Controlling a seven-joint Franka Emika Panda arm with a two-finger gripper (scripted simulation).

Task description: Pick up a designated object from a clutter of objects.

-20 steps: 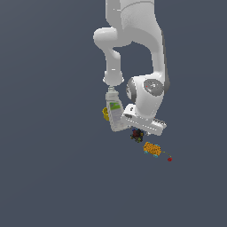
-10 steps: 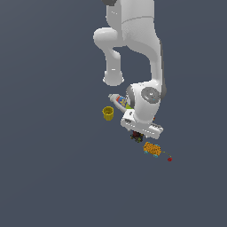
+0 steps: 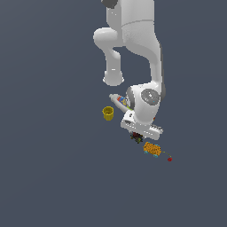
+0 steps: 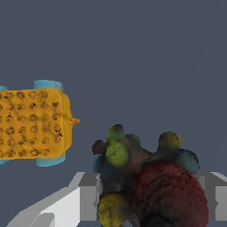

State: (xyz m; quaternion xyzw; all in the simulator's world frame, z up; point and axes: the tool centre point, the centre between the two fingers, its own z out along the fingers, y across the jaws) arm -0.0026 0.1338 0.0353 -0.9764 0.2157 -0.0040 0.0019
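The designated dark lumpy object point(image 3: 138, 138) with red, green and yellow lumps lies on the grey floor, directly under my hand. In the wrist view it point(image 4: 150, 177) fills the space between my two grey fingers point(image 4: 88, 195), one on each side, standing wide apart. My gripper point(image 3: 137, 135) is open around it, low over the floor. I cannot tell whether the pads touch it. The orange-and-blue studded block point(image 3: 152, 149) point(image 4: 33, 124) lies just beside the object, apart from it.
A yellow cup point(image 3: 108, 113) stands to the exterior view's left of my hand. The white bottle point(image 3: 119, 101) lies partly behind my wrist. A tiny red thing point(image 3: 169, 158) lies beyond the block. The multicoloured can is hidden.
My hand has moved down a little, onto the dark lumpy object. The yellow cup, earlier partly covered by the white bottle, now shows whole.
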